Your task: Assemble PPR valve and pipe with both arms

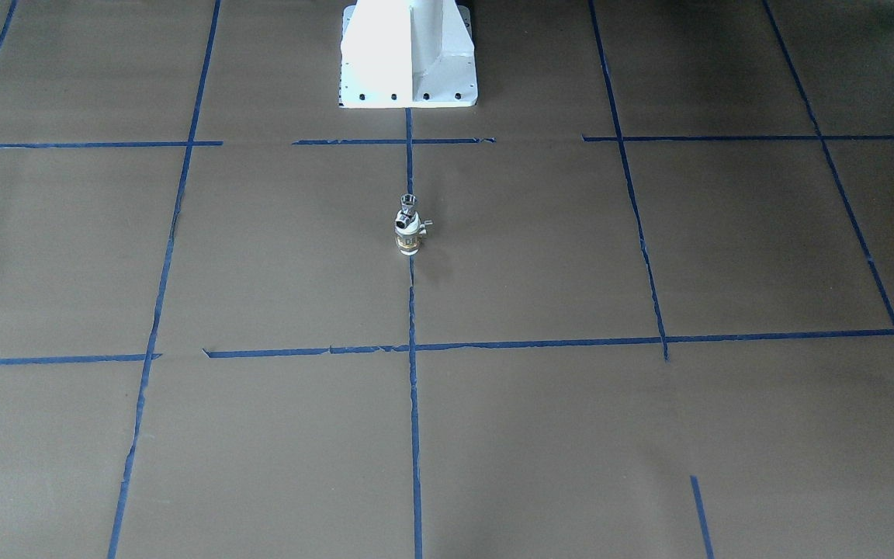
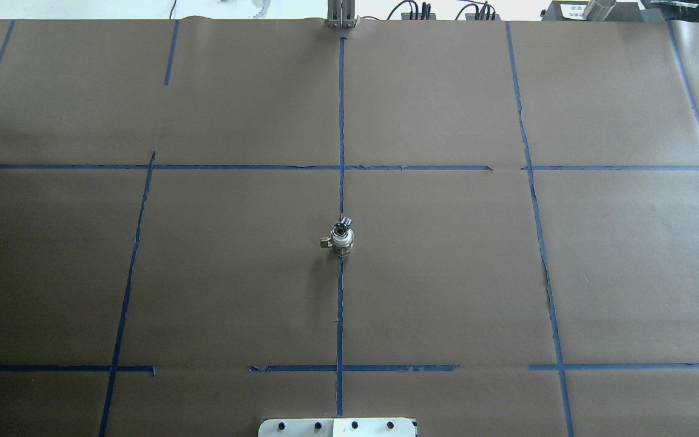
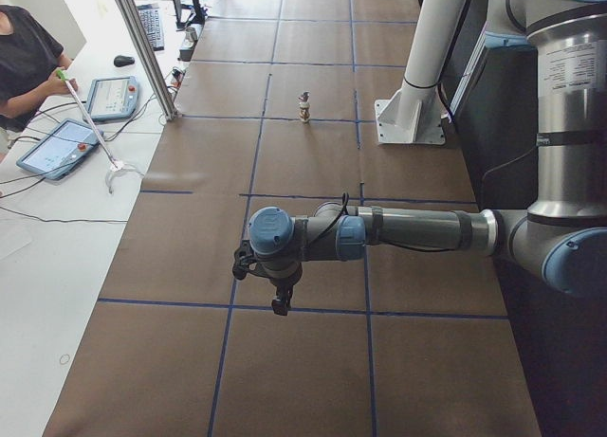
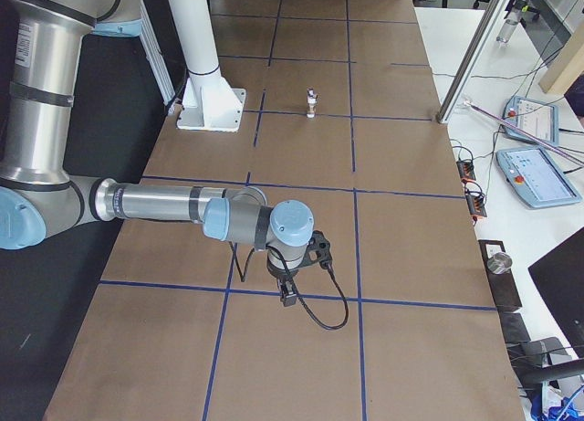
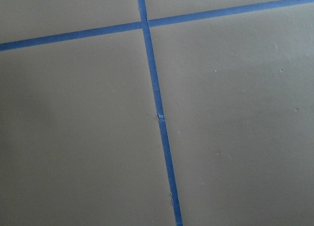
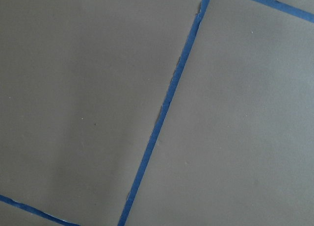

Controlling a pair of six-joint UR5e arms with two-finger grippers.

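Brown papered surface gridded with blue tape, left arm low over one end, jaws' state impossible to tell, valve upright on the centre line, pipe atop it, right arm over the opposite end, jaws likewise unreadable

The PPR valve is seen standing upright on the central blue tape line of the table. White plastic is seen above a brass-coloured band, and a small metal lever juts sideways. The pipe, a shiny chrome branched fitting, is seated on top of it, touching, with one open round end turned upward. The left arm and right arm are stretched level over the table, well apart from the stack. The left gripper and right gripper are pointed downward; how their fingers stand cannot be told.
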